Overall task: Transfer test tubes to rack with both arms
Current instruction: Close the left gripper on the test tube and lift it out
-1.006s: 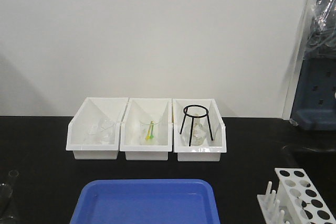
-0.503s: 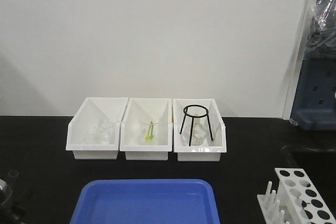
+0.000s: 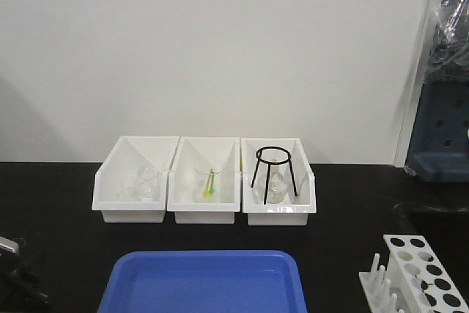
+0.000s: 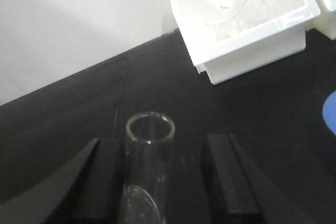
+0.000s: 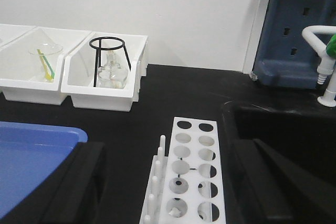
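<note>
Since the test tube [image 4: 148, 153] stands off-centre, just beside the frame-left finger of the left gripper [image 4: 161, 142], closing may well shove it aslant or let the glass slip. The left gripper is spread wide around the tube, not clamped. The right gripper [image 5: 168, 148] is spread wide and empty short of the rack [image 5: 193, 182], lower centre of its frame.
</note>
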You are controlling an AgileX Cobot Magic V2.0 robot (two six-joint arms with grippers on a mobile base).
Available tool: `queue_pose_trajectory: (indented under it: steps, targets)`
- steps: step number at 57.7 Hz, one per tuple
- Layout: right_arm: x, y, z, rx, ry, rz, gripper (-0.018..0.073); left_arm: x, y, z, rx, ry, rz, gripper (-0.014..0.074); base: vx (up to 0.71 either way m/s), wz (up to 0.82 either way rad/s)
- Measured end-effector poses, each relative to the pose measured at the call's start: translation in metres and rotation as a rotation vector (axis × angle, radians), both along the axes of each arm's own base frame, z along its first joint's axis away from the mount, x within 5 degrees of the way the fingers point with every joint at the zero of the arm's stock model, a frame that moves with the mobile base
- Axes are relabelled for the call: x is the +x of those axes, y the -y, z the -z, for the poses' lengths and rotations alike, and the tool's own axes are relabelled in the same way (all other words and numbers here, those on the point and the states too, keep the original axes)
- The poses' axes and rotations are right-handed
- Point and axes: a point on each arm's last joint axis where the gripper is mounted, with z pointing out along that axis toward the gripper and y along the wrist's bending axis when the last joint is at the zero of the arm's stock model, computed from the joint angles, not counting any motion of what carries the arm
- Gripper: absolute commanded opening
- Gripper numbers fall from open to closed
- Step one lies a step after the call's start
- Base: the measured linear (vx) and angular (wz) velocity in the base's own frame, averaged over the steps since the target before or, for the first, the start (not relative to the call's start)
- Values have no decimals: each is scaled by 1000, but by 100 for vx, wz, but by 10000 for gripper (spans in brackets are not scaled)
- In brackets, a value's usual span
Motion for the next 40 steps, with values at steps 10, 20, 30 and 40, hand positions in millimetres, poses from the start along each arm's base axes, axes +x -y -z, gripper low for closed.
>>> queue_pose_trajectory:
  steps: [10,20,30,40]
  targets:
    - [0,0,0,0,0,0,540,0,0,0,-12,4,-3,242,0,0]
    - [0,0,0,0,0,0,540,0,0,-1,-33,12,-7,99,0,0]
    - [0,0,0,0,0,0,540,0,-1,-2,-48,17,-27,-7,0,0]
    - [0,0,0,0,0,0,540,0,-7,-5,-93,31,-98,-5,0,0]
